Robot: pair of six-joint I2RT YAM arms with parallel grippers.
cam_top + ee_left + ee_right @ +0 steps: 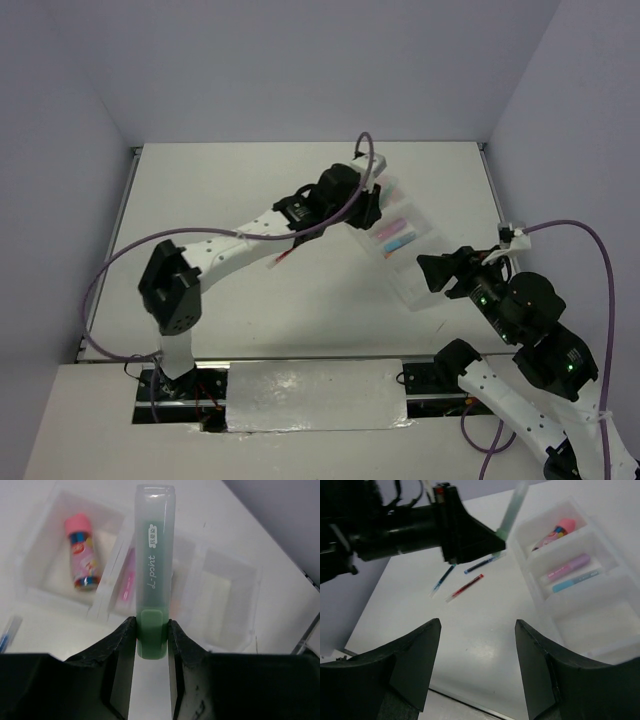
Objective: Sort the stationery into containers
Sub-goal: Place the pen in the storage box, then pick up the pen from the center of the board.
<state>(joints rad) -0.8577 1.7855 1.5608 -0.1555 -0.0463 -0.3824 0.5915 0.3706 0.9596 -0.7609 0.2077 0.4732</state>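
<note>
Left wrist view has the left end effector (151, 640) clamped on the stubby end of a green highlighter stick (154, 570), cap pointing away, hanging over the white tray (107, 597). From that angle the stick lines up roughly with the middle compartment and the divider beside it. The pink cylinder (82, 550) lies in the end compartment, and the compartment at the other end looks bare.

From the right wrist, the purple stick (567, 567) and blue stick (575, 581) lie side by side in the middle compartment. The green stick looks tilted over the tray's far corner, well clear of the floor of the tray. The right end effector (477, 665) hangs with its jaws spread wide, holding nothing, near the tray's close end. Three thin pens, two blue (443, 577) (480, 565) and one red (465, 587), lie loose on the table (485, 625).

My worry is the drop. Let go from this height and tilt, the stick could strike a divider or the rim and bounce onto the table, or tip into the pink cylinder's compartment. The grip is only on the very end, so a quick wrist move could swing it. The tray looks light, and a low pass might shove it.
</note>
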